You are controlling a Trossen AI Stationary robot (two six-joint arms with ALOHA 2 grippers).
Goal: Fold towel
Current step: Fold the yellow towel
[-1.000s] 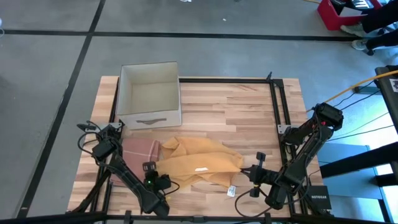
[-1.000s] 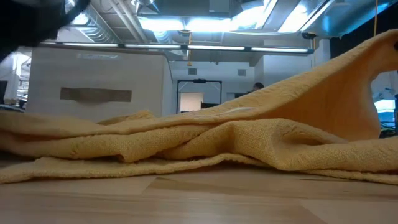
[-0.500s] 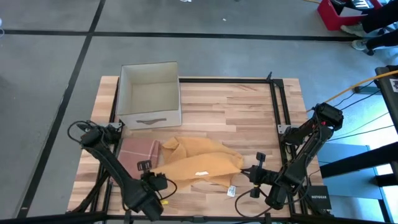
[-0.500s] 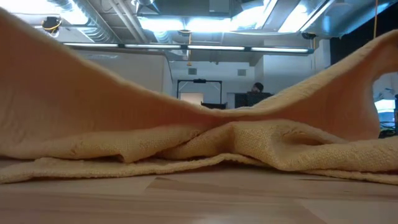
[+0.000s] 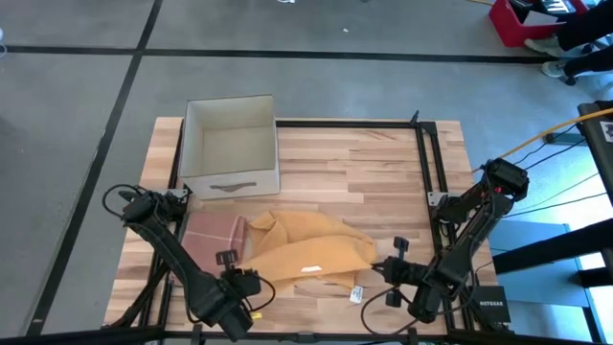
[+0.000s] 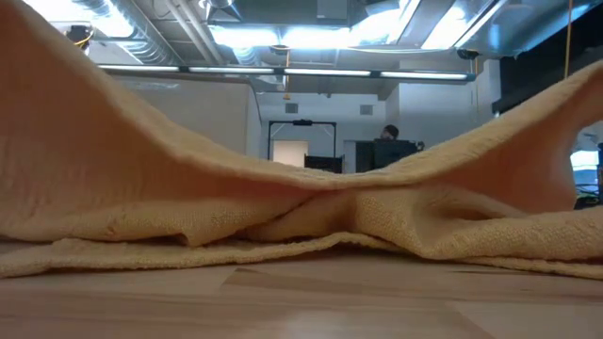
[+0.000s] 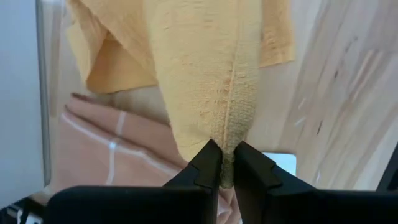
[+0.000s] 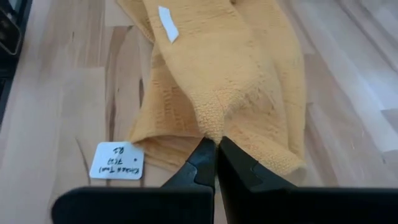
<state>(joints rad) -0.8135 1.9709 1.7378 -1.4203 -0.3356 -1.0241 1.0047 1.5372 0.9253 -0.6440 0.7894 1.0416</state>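
Note:
A yellow towel [image 5: 306,247] lies crumpled on the near middle of the wooden table. In the low view the towel [image 6: 301,212] rises at both ends and sags in between, its middle folds on the table. My left gripper [image 5: 245,279] is shut on its near left end, and my right gripper [image 5: 380,266] is shut on its near right end. A white label [image 8: 166,14] is sewn on the towel's upper face. My left gripper pinches a hemmed edge [image 7: 231,146] of the towel between its two fingers, coming steeply from above. The cloth below the fingers is raised off the table and runs down toward the pile. My right gripper pinches a corner of the towel [image 8: 213,127] between its fingertips, slanting down from the near right. That end is held up, with the rest sloping down to the table.
A folded pink checked towel [image 5: 213,235] lies left of the yellow one. A beige open box [image 5: 230,144] stands at the far left. A white paper tag [image 5: 356,294] lies near the front edge. A black frame [image 5: 426,163] runs along the right and far sides.
My left gripper has gone up with the towel's left end, staying shut. That end, flat a second ago, now stands high in the low view, while the right end and the middle folds stay where they were.

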